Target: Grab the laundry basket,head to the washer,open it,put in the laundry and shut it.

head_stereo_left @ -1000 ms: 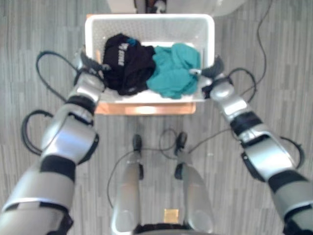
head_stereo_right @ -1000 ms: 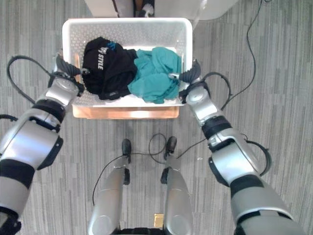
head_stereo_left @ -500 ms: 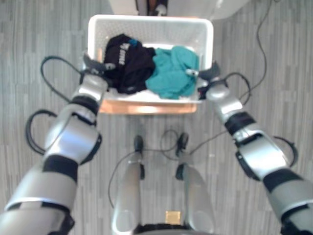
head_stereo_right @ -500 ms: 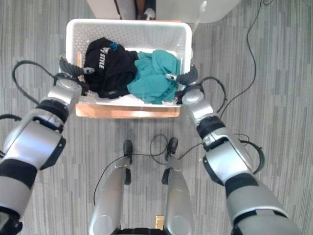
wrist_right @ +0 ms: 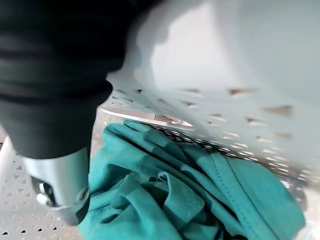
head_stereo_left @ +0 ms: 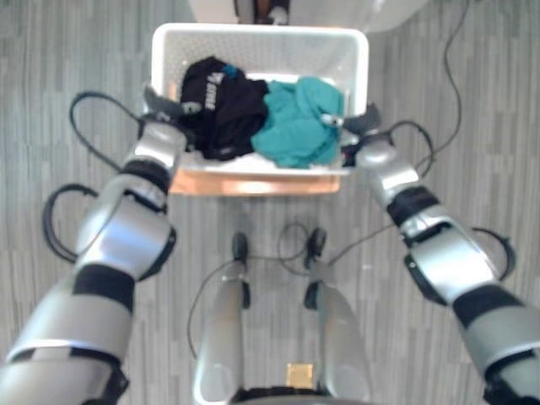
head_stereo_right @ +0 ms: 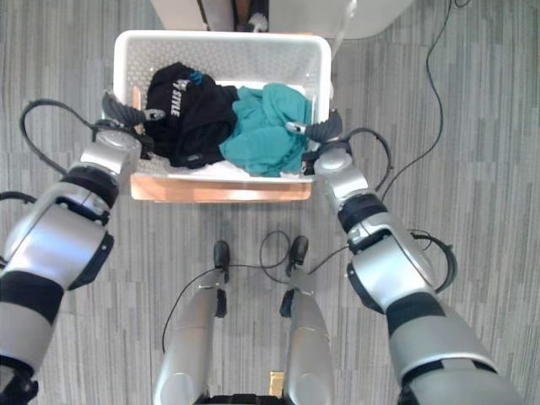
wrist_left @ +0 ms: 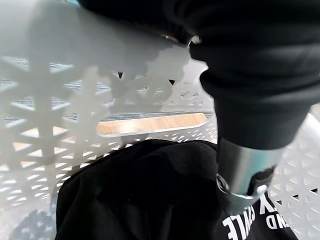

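White plastic laundry basket [head_stereo_right: 221,46] with perforated walls sits on a low wooden stand [head_stereo_right: 219,191] on grey striped flooring [head_stereo_right: 472,169], directly ahead of the robot. Its long axis runs side to side across the view, with the open top facing up. Inside lie two bundles of laundry: a black garment [head_stereo_right: 181,114] with white lettering on the robot's left half, and a teal garment [head_stereo_right: 268,128] on the right half, the two touching in the middle.

The left hand [head_stereo_right: 126,112] is at the basket's left short wall, with a silver thumb hooked over the rim and reaching inside, just above the black garment. In the left wrist view, that thumb [wrist_left: 245,172] hangs inside the lattice wall, close over the black cloth; the other fingers are inside the wall too, but how tightly they close cannot be told.

The right hand [head_stereo_right: 321,131] is at the opposite short wall in mirror fashion, thumb over the rim by the teal garment. The right wrist view shows the thumb [wrist_right: 57,182] inside the basket just beside the teal folds; the remaining fingers are also inside the wall.
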Tool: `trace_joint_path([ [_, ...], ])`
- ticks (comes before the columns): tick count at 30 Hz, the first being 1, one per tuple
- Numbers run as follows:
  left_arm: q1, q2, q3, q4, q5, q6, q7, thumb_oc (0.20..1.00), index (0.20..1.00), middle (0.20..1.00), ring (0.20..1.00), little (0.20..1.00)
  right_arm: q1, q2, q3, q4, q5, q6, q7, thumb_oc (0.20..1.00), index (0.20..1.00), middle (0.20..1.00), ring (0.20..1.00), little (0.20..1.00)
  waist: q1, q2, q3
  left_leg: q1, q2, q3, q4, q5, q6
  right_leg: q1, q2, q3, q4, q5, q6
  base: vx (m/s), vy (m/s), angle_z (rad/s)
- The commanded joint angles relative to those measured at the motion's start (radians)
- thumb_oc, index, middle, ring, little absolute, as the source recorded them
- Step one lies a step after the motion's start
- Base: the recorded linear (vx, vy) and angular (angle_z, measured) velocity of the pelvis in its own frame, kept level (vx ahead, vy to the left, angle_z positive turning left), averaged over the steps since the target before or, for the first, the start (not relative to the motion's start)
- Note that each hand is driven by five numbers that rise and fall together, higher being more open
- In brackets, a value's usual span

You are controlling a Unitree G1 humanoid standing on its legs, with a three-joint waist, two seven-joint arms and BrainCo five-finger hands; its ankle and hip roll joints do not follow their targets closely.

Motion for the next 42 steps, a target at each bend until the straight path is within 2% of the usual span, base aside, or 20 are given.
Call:
trace_joint_path([
  [1, -0.066, -0.054, -0.029, 0.055, 0.022, -0.042, -0.031, 1.000, 1.000, 1.000, 1.000, 1.000, -0.014, 0.078, 0.053, 0.004, 0.021, -0.018, 0.036, 1.000, 1.000, 1.000, 1.000, 1.000, 0.013, 0.033, -0.016, 0.012, 0.010, -0.041, -0.083, 0.025, -0.015, 0.042, -0.091, 0.007, 0.094, -0.095, 0.136, 0.00, 0.000, 0.00],
  [5, -0.073, -0.043, -0.037, 0.062, 0.040, -0.039, -0.029, 1.000, 1.000, 1.000, 1.000, 1.000, -0.015, 0.072, 0.057, -0.003, 0.015, -0.021, 0.039, 1.000, 1.000, 1.000, 1.000, 1.000, 0.012, 0.032, -0.015, 0.010, 0.011, -0.041, -0.083, 0.026, -0.014, 0.036, -0.091, 0.007, 0.096, -0.095, 0.137, 0.00, 0.000, 0.00],
  [6, -0.077, -0.041, -0.041, 0.065, 0.049, -0.036, -0.025, 1.000, 1.000, 1.000, 1.000, 1.000, -0.015, 0.072, 0.059, -0.004, 0.014, -0.022, 0.042, 0.956, 0.956, 0.956, 0.956, 0.956, 0.012, 0.032, -0.015, 0.009, 0.011, -0.042, -0.084, 0.026, -0.014, 0.034, -0.090, 0.007, 0.097, -0.095, 0.136, 0.00, 0.000, 0.00],
  [7, -0.077, -0.041, -0.041, 0.065, 0.049, -0.036, -0.025, 1.000, 1.000, 1.000, 1.000, 1.000, -0.015, 0.071, 0.059, -0.004, 0.014, -0.022, 0.042, 0.956, 0.956, 0.956, 0.956, 0.956, 0.012, 0.032, -0.015, 0.009, 0.011, -0.042, -0.084, 0.026, -0.014, 0.034, -0.091, 0.007, 0.097, -0.095, 0.136, 0.00, 0.000, 0.00],
  [8, -0.079, -0.037, -0.043, 0.068, 0.056, -0.035, -0.025, 1.000, 1.000, 1.000, 1.000, 1.000, -0.014, 0.072, 0.062, -0.008, 0.013, -0.023, 0.044, 0.815, 0.815, 0.815, 0.815, 0.815, 0.012, 0.031, -0.015, 0.007, 0.011, -0.042, -0.082, 0.027, -0.014, 0.031, -0.091, 0.007, 0.098, -0.094, 0.136, 0.00, 0.000, 0.00],
  [9, -0.079, -0.034, -0.044, 0.072, 0.061, -0.034, -0.024, 1.000, 1.000, 1.000, 1.000, 1.000, -0.014, 0.071, 0.063, -0.011, 0.014, -0.025, 0.046, 0.743, 0.743, 0.743, 0.743, 0.743, 0.011, 0.030, -0.015, 0.006, 0.012, -0.043, -0.081, 0.027, -0.013, 0.030, -0.090, 0.008, 0.099, -0.095, 0.136, 0.00, 0.000, 0.00],
  [10, -0.079, -0.032, -0.045, 0.075, 0.064, -0.033, -0.025, 0.928, 0.928, 0.928, 0.928, 0.928, -0.014, 0.071, 0.062, -0.011, 0.014, -0.025, 0.048, 0.696, 0.696, 0.696, 0.696, 0.696, 0.011, 0.029, -0.014, 0.005, 0.012, -0.044, -0.081, 0.026, -0.013, 0.029, -0.090, 0.009, 0.099, -0.095, 0.136, 0.00, 0.000, 0.00],
  [11, -0.078, -0.030, -0.049, 0.079, 0.070, -0.032, -0.028, 0.517, 0.517, 0.517, 0.517, 0.517, -0.014, 0.070, 0.066, -0.016, 0.010, -0.028, 0.051, 0.460, 0.460, 0.460, 0.460, 0.460, 0.010, 0.028, -0.013, 0.005, 0.013, -0.045, -0.081, 0.026, -0.012, 0.029, -0.090, 0.009, 0.100, -0.095, 0.136, 0.00, 0.000, 0.00],
  [12, -0.080, -0.029, -0.052, 0.079, 0.083, -0.031, -0.025, 0.200, 0.200, 0.200, 0.200, 0.200, -0.013, 0.067, 0.070, -0.018, 0.006, -0.029, 0.054, 0.200, 0.200, 0.200, 0.200, 0.200, 0.010, 0.028, -0.012, 0.005, 0.014, -0.046, -0.082, 0.026, -0.012, 0.028, -0.090, 0.009, 0.100, -0.095, 0.136, 0.00, 0.000, 0.00],
  [25, -0.070, -0.023, -0.073, 0.054, 0.128, -0.042, -0.030, 0.200, 0.200, 0.200, 0.200, 0.200, 0.011, 0.046, 0.073, -0.074, -0.003, -0.041, 0.070, 0.200, 0.200, 0.200, 0.200, 0.200, 0.008, 0.026, -0.008, -0.003, 0.014, -0.048, -0.093, 0.035, -0.012, 0.019, -0.091, 0.007, 0.099, -0.092, 0.136, 0.00, 0.000, 0.00],
  [35, -0.048, -0.009, -0.080, -0.031, 0.149, -0.059, -0.028, 0.200, 0.200, 0.200, 0.200, 0.200, 0.055, 0.006, 0.056, -0.170, 0.046, -0.059, 0.084, 0.200, 0.200, 0.200, 0.200, 0.200, 0.010, 0.022, -0.010, 0.009, 0.016, -0.049, -0.099, 0.037, -0.014, 0.030, -0.091, 0.005, 0.096, -0.091, 0.138, 0.00, -0.001, 0.01],
  [42, -0.011, -0.004, -0.075, -0.102, 0.166, -0.070, -0.031, 0.200, 0.200, 0.200, 0.200, 0.200, 0.094, -0.029, 0.038, -0.228, -0.006, -0.042, 0.093, 0.200, 0.200, 0.200, 0.200, 0.200, 0.014, 0.027, -0.023, 0.033, 0.018, -0.047, -0.104, 0.030, -0.014, 0.053, -0.098, 0.003, 0.095, -0.098, 0.142, 0.00, 0.000, 0.00],
])
